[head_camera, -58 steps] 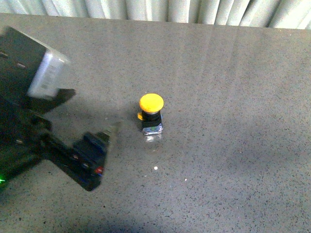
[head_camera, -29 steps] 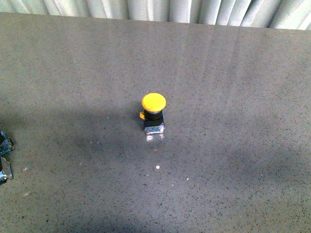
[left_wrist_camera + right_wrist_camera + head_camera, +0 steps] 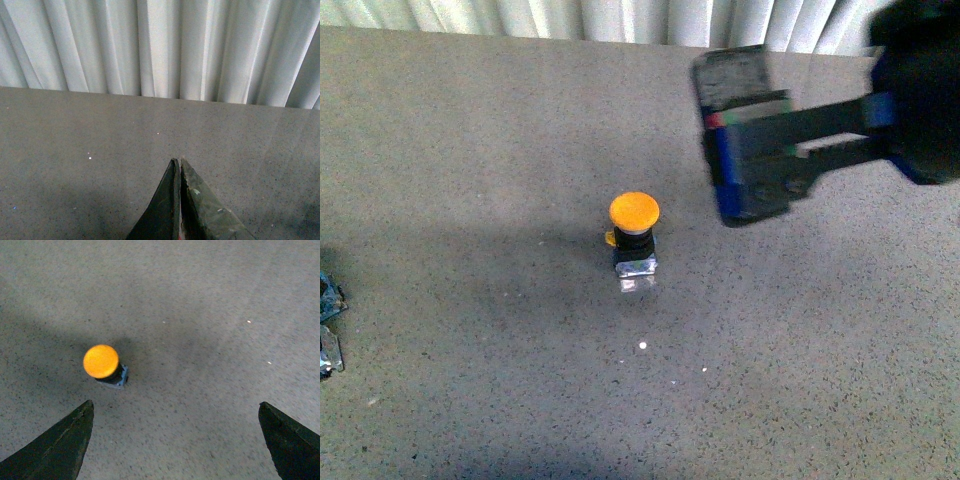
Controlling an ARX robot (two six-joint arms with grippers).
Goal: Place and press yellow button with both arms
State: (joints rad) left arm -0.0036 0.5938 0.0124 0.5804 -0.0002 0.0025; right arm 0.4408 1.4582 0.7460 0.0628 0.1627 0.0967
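Note:
The yellow button [image 3: 634,212] stands upright on the grey table, with its yellow cap on a black neck and a shiny metal base. My right arm [image 3: 770,150] comes in blurred from the upper right, above and to the right of the button and apart from it. In the right wrist view my right gripper [image 3: 175,405] is open and empty, and the button [image 3: 101,361] lies ahead of it, near one finger [image 3: 75,435]. My left gripper [image 3: 179,162] is shut and empty over bare table. Only a small bit of the left arm [image 3: 328,325] shows at the left edge.
The speckled grey table [image 3: 800,380] carries a few small white specks [image 3: 642,346] in front of the button. A pale pleated curtain [image 3: 160,45] hangs behind the table's far edge.
My left arm has pulled back out to the left, leaving only a sliver at the edge. My right arm has come in from the upper right. The button has stayed in place.

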